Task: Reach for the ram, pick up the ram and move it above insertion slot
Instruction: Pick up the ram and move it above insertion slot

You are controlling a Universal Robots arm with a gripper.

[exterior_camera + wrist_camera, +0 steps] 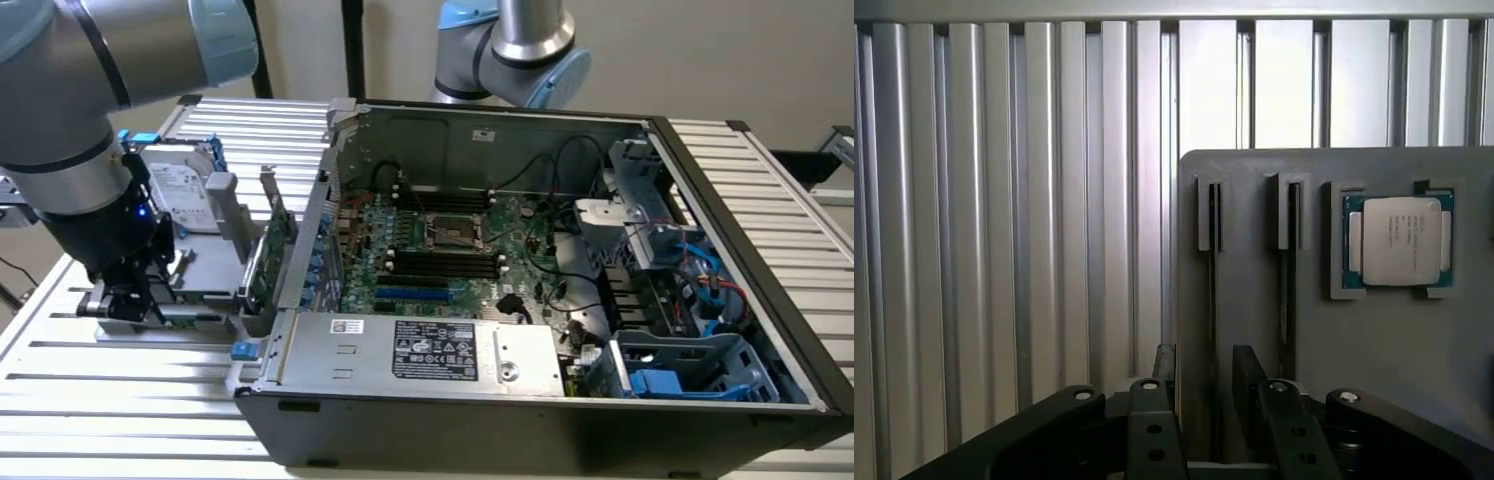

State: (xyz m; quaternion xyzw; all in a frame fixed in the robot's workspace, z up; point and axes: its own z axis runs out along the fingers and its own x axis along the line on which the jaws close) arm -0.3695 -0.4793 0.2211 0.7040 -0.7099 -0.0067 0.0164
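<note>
The gripper (pixel 1206 362) hangs low over the grey holder (pixel 1374 350), jaws parted and gripping nothing, with one finger on either side of the ram (pixel 1212 290). The ram seems to stand edge-on in its slot, its long axis running straight out between the jaws. A second slot (pixel 1291 280) lies just outside one finger.

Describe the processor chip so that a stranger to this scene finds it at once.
On the ribbed metal table lies a grey holder plate. Beside its two narrow slots is a square recess holding the processor chip. Its silver lid and blue-green border mark it out.
</note>
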